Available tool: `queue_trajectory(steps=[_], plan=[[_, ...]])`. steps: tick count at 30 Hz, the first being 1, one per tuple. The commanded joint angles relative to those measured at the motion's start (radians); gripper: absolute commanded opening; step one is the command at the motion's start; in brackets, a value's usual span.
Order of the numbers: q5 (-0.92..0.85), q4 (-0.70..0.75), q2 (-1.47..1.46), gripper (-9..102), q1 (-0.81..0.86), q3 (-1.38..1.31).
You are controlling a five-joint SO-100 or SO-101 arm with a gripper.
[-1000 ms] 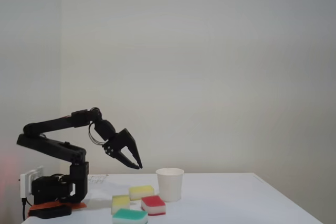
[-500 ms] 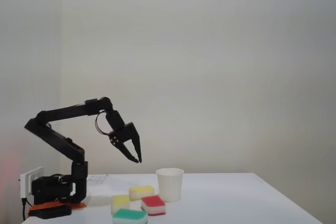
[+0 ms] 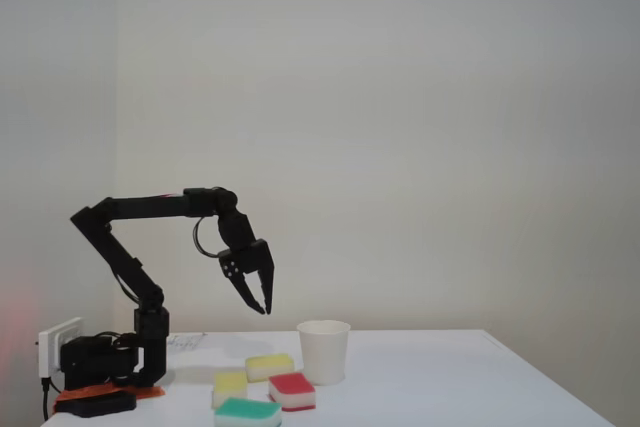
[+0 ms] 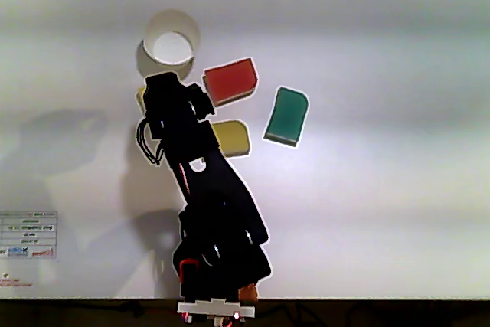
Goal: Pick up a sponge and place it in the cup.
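Four sponges and one cup (image 3: 324, 350) sit on my white table (image 3: 450, 387).
I see my gripper (image 3: 263, 302) hanging in the air left of the cup in the fixed view, fingers pointing down and slightly spread, holding nothing. My target sponge (image 3: 270, 366) lies just left of the cup, beside a second yellow sponge (image 3: 230, 386), a red sponge (image 3: 292, 390) and a green sponge (image 3: 247, 412).
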Motion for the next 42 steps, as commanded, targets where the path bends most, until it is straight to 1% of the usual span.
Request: queue_trajectory(steps=[1, 12, 16, 26, 29, 39, 42], plan=[[0.018, 0.012, 0.000, 0, -0.017, -0.035], [0.018, -0.064, -0.160, 0, -0.009, -0.072], [0.018, -0.061, -0.206, 0, -0.006, -0.112], [0.021, -0.074, -0.233, 0, 0.034, -0.103], [0.080, -0.066, -0.236, 0, 0.043, -0.097], [0.402, -0.061, -0.290, 0, 0.055, -0.110], [0.528, -0.054, -0.302, 0, 0.058, -0.114]])
